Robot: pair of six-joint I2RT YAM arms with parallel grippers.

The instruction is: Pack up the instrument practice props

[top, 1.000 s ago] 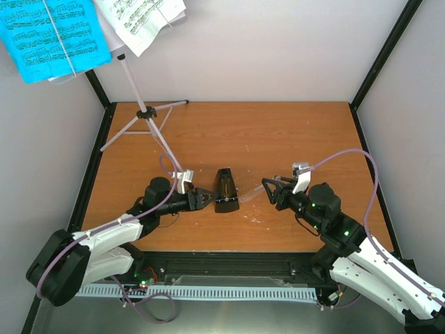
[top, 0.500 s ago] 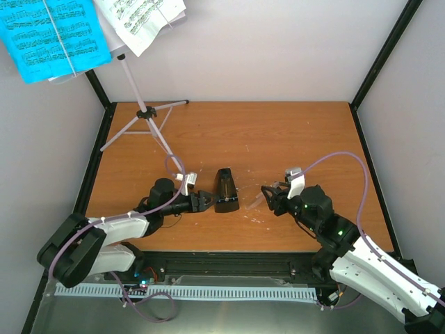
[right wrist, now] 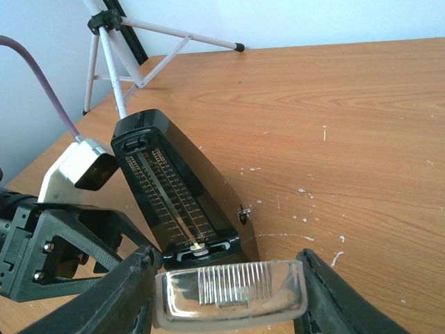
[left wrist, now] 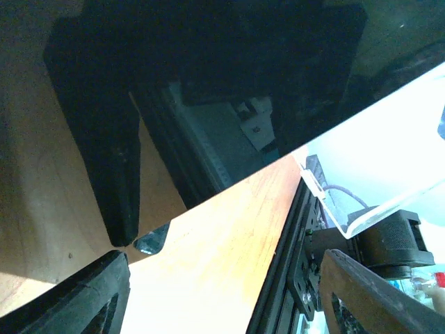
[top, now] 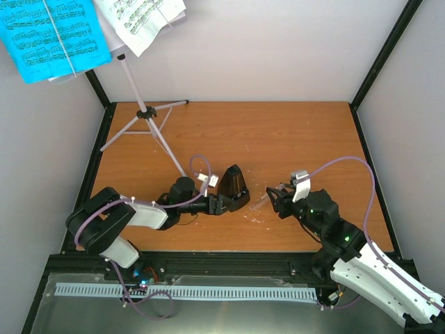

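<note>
The black pyramid metronome (top: 234, 186) leans tilted on the wooden table, its scale face (right wrist: 181, 202) turned to my right wrist camera. My left gripper (top: 222, 202) is open at its base. In the left wrist view the dark underside of the metronome (left wrist: 208, 69) fills the top, and bare table shows between the spread fingers of the left gripper (left wrist: 222, 282). My right gripper (top: 276, 197) is shut on the clear cover (right wrist: 233, 296), held level just right of the metronome. The silver tripod music stand (top: 146, 115) stands at the back left with a blue sheet (top: 52, 35) and a white sheet (top: 142, 19).
Black frame posts (top: 386, 52) and pale walls close in the table on three sides. A tripod leg (right wrist: 184, 36) reaches across the far left of the table. A purple cable (top: 198, 167) loops over the left wrist. White scuffs (right wrist: 306, 202) mark the wood near the metronome.
My left arm has reached forward and to the right, its jaws a little narrower. The metronome has shifted right and tipped over to a lean. My right gripper has drifted slightly right with the cover.
</note>
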